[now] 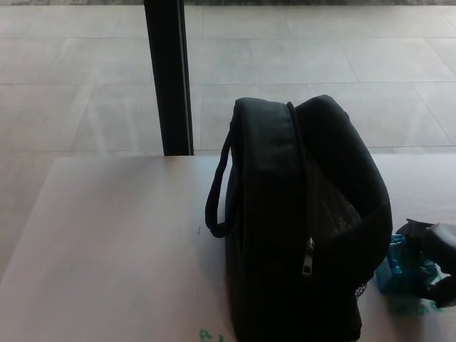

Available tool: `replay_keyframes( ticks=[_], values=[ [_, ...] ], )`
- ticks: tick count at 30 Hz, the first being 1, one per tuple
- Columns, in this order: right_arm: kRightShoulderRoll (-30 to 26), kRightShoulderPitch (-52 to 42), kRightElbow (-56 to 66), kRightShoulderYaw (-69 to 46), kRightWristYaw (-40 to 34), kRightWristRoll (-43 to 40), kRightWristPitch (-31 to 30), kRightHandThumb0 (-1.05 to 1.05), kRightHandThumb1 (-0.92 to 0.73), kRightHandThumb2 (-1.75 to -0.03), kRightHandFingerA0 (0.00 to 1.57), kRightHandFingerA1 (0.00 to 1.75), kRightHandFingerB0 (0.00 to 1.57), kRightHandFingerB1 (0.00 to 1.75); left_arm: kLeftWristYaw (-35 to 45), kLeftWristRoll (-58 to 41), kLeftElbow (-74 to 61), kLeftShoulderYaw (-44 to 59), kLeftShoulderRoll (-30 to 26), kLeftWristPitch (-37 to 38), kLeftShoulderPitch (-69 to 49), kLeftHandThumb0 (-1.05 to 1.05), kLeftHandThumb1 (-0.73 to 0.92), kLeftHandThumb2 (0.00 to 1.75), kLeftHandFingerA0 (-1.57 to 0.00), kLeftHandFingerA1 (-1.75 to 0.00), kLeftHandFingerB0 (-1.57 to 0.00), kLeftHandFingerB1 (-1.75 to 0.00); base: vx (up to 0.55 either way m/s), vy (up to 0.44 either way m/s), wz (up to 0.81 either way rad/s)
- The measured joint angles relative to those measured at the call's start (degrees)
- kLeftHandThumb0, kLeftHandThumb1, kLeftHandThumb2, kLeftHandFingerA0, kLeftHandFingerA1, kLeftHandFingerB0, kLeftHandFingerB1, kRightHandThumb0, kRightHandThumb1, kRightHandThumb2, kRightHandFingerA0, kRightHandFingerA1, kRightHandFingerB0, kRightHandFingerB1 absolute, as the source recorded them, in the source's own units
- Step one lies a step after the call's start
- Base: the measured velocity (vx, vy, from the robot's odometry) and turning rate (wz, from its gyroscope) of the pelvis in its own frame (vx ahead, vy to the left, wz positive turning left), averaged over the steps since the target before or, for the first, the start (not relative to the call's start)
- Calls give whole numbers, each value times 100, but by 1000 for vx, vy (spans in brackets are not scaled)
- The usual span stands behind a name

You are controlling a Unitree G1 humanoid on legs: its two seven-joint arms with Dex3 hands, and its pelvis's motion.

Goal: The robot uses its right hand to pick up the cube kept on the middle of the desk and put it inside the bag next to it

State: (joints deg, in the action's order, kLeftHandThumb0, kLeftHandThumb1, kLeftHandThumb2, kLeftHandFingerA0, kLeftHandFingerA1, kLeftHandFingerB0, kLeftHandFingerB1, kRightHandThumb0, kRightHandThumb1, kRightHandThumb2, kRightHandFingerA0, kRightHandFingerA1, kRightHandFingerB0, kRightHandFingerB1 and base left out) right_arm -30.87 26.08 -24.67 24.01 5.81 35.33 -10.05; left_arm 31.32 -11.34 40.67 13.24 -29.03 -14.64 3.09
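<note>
A dark post (168,75) rises behind the far edge of the desk (114,242); neither it nor the bare left side of the desk plays any part in the work. No left hand shows.

The bag (299,221) stands upright mid-desk, its strap looping off the left side and its zip running up the near face. The top gapes toward the right, the side the right hand works from, which suits a drop from above.

Just right of the bag's base, the cube (400,265) sits low, about at desk level, its teal foil partly hidden. The right hand (433,258) wraps it: fingers (420,231) curl over the top and right face, clenched on the cube. The grasp looks made, with the lift to the bag's mouth not yet done.
</note>
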Motion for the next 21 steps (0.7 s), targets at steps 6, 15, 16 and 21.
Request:
replay_keyframes(
  ticks=[6, 15, 16, 21],
  values=[
    [-71, -114, -114, -83, -453, 46, 437, -26, -69, -88, 85, 174, 71, 152, -1, -2, -3, 22, -5, 0, -2, -79, 56, 86, -21, -55, -16, -47, 0, 0, 0],
    [-340, -130, -215, -420, -601, 32, 956, -17, -62, -91, 92, 172, 71, 145, 4, 4, 22, 21, -39, 0, -69, -80, 55, 86, -22, -55, -17, -48, 0, 0, 0],
    [-383, -113, -215, -478, -610, 32, 990, -21, -62, -89, 85, 169, 74, 148, 5, 4, 22, 21, -44, 0, -82, -81, 52, 86, -23, -56, -16, -47, 0, 0, 0],
    [-533, -90, -216, -809, -617, -34, 1213, -20, -61, -89, 83, 175, 69, 152, 4, 2, 99, 25, -47, 3, -97, -81, 52, 85, -21, -55, -15, -47, 0, 0, 0]
  ],
)
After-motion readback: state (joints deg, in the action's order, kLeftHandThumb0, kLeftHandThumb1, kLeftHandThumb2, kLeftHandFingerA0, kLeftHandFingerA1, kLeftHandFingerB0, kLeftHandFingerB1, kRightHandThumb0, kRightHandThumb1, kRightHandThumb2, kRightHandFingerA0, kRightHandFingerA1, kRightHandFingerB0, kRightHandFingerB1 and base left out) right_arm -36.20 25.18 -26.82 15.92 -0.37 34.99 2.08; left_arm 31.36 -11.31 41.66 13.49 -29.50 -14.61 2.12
